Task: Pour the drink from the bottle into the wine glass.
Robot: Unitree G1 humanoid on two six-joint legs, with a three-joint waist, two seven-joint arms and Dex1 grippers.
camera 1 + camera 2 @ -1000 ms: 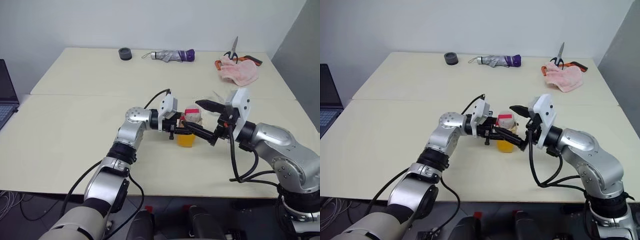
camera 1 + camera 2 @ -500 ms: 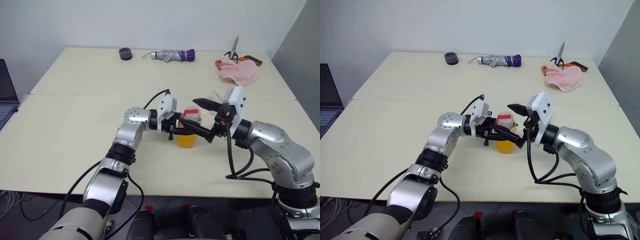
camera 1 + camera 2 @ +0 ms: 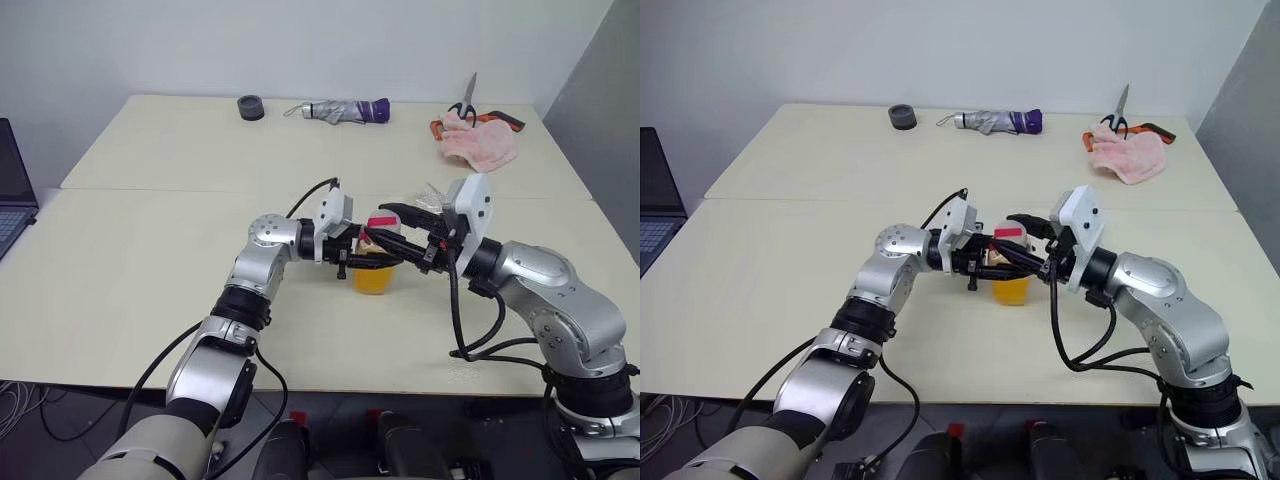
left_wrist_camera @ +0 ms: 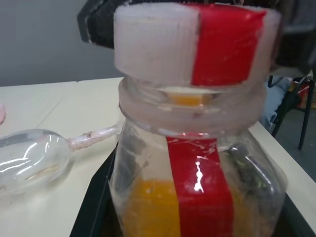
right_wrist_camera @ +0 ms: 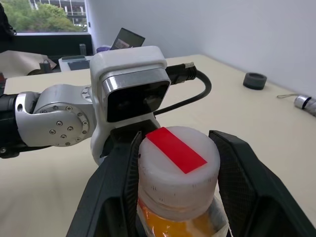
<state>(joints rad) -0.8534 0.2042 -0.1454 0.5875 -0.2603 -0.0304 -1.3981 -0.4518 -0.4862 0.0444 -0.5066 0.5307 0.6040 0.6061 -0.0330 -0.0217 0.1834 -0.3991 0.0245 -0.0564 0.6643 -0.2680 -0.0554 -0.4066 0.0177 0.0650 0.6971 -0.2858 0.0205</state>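
Red-striped white cap [image 5: 177, 165] tops the upright bottle [image 3: 376, 268] clenched in the left jaws [image 3: 362, 250], while the right jaws [image 3: 398, 238] grip the cap.

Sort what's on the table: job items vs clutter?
Job:
bottle, held by left gripper
cap, right gripper around it
drink inside the bottle
wine glass, lying on its side behind the bottle

Clutter:
umbrella
grey ring
pink cloth
scissors
laptop
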